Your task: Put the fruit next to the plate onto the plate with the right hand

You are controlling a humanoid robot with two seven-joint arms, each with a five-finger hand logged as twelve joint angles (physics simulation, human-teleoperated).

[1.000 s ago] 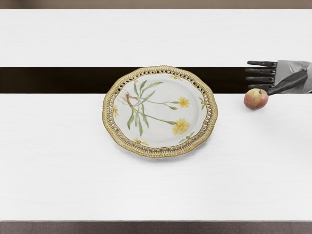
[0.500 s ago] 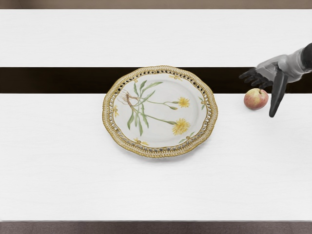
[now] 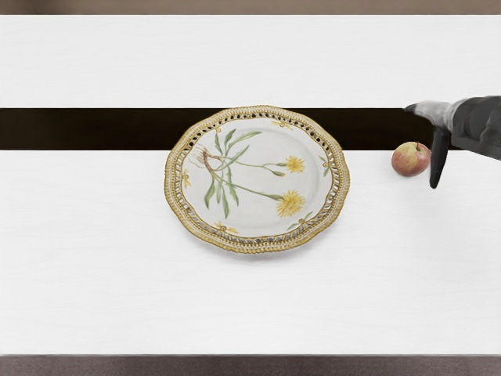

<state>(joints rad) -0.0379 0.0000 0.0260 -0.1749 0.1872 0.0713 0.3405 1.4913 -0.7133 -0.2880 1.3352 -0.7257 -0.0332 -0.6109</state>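
The white surface and the floral plate at frame centre are unchanged. The right hand, at the right edge, has rotated and drawn back slightly within the last second. Its fingers are open and grip nothing, with one pointing down just right of the apple. The apple remains on the surface right of the plate, ungrasped, so the grasp is judged still pending.

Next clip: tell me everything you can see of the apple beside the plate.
The apple is small and round, red blushing to yellow-green, smooth-skinned. It sits on the white table, at the edge of the dark gap, right of the plate and clear of its rim. The right hand hovers open just to its right, thumb pointing down beside it; contact cannot be told.
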